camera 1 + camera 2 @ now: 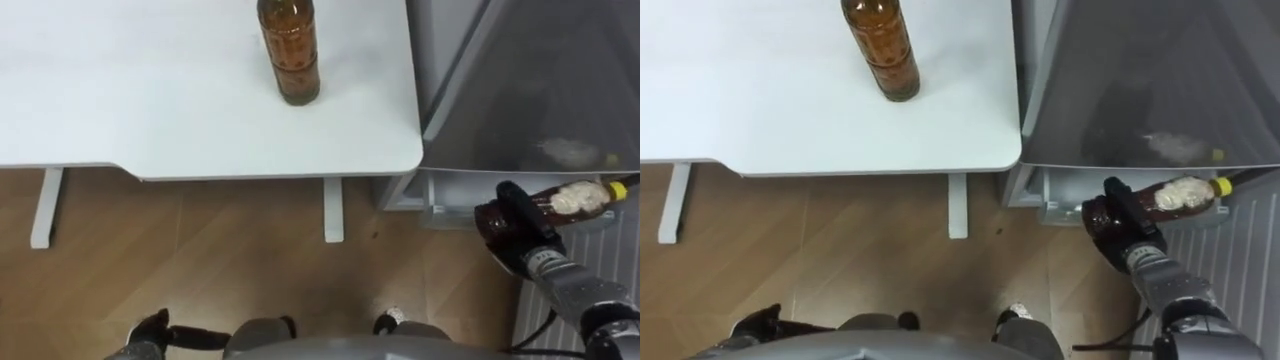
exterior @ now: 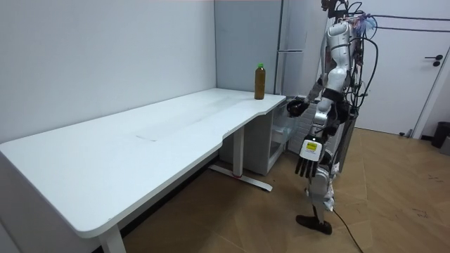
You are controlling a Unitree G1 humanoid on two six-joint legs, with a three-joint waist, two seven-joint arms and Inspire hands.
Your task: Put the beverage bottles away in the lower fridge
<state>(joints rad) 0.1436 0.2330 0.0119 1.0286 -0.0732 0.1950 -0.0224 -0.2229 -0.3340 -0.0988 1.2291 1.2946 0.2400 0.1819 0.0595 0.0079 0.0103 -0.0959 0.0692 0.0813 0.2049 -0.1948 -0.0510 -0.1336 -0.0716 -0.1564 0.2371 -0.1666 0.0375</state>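
Holding a bottle (image 1: 572,197) clamped in the right hand (image 1: 510,225), lying flat with its cap toward 3 o'clock, the lower fridge (image 1: 450,200) just at 12 o'clock, a second bottle (image 1: 290,50) standing on the table (image 1: 150,100) at 11 o'clock, left hand (image 2: 304,166) hanging slack-fingered.

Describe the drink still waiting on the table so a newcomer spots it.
Find the white table beside the fridge. At its fridge end stands a bottle of brown drink, upright and alone; the other bottle lies sideways in the right hand.
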